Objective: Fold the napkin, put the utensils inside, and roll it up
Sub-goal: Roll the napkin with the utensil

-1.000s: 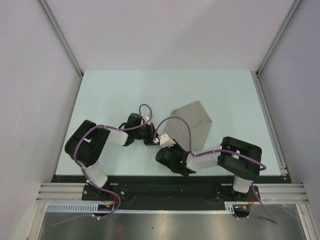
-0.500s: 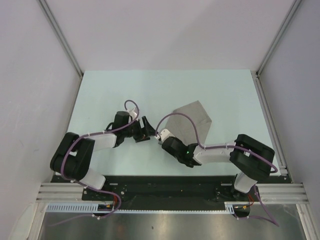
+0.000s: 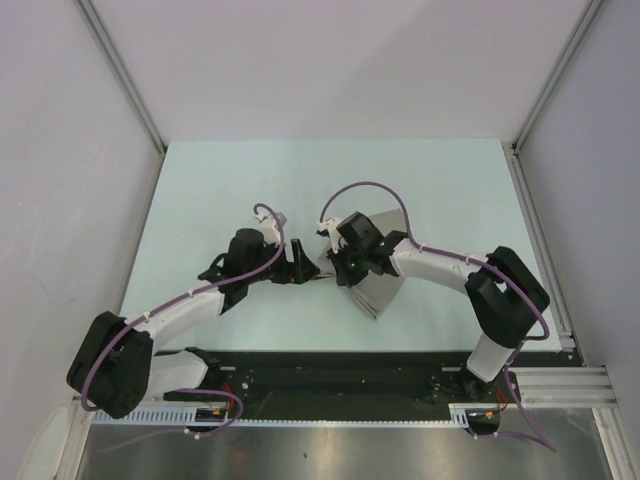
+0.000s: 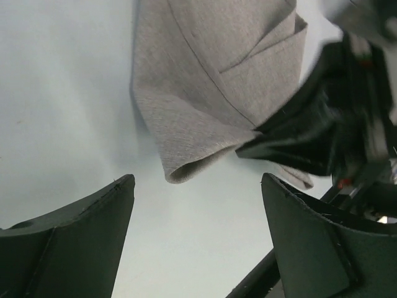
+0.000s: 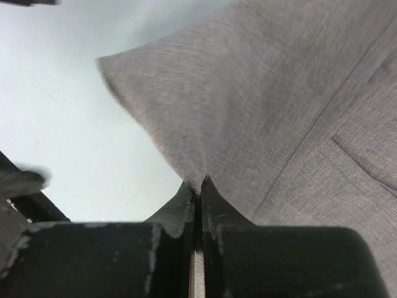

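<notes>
The right gripper [image 5: 197,186] pinches a raised fold of the plain grey-beige cloth napkin [image 5: 279,112] near the middle of the pale green desk [image 3: 250,180], a grip its arm hides from above, while the left gripper [image 4: 197,183] gapes wide beside it.

Overhead looks down; both close wrist views share the napkin [image 4: 211,93].

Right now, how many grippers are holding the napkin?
1: the right gripper, shut on a fold of the napkin. The left gripper stands open beside it, holding nothing.
</notes>
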### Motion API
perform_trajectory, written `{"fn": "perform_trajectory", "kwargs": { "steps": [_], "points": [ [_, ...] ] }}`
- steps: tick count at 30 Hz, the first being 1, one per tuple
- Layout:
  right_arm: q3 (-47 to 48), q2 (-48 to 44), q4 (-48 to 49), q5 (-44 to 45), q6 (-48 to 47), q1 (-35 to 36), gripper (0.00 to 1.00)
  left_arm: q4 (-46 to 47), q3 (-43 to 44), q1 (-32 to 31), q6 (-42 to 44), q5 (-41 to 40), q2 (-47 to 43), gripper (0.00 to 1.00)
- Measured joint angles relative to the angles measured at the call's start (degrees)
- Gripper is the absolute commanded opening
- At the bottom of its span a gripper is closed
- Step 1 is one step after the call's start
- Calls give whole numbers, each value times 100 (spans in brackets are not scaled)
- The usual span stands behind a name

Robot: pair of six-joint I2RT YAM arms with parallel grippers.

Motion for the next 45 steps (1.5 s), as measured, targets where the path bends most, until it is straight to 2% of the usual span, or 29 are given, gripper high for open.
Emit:
{"fn": "perform_trajectory", "kwargs": {
  "steps": [6, 11, 19, 25, 32, 37, 45],
  "points": [
    [199, 710, -343, -1207, 24, -632, 0, -192, 2, -286, 304, -437, 20, 87],
    [210, 1003, -361, -1967, 68, -1008, 0, -221, 2, -380, 426, -531, 127, 82],
    [350, 1436, -398, -2994, 197, -1502, 0, -175, 42, -682, 527, 68, 492, 83],
    [431, 1609, -455, -3331, 219, -1633, 0, 50, 61, -778, 278, 925, 1045, 84],
    [437, 1641, -457, -3412, 219, -1661, 0, 1399, 61, -898, -433, 1578, 1915, 85],
    [437, 1641, -455, -3414, 238, -1665, 0, 2164, 133, -911, -763, 1593, 2295, 85],
    [435, 1655, -444, -3434, 280, -1674, 0, 2771, 256, -909, -911, 1405, 2555, 85]
  ]
}}
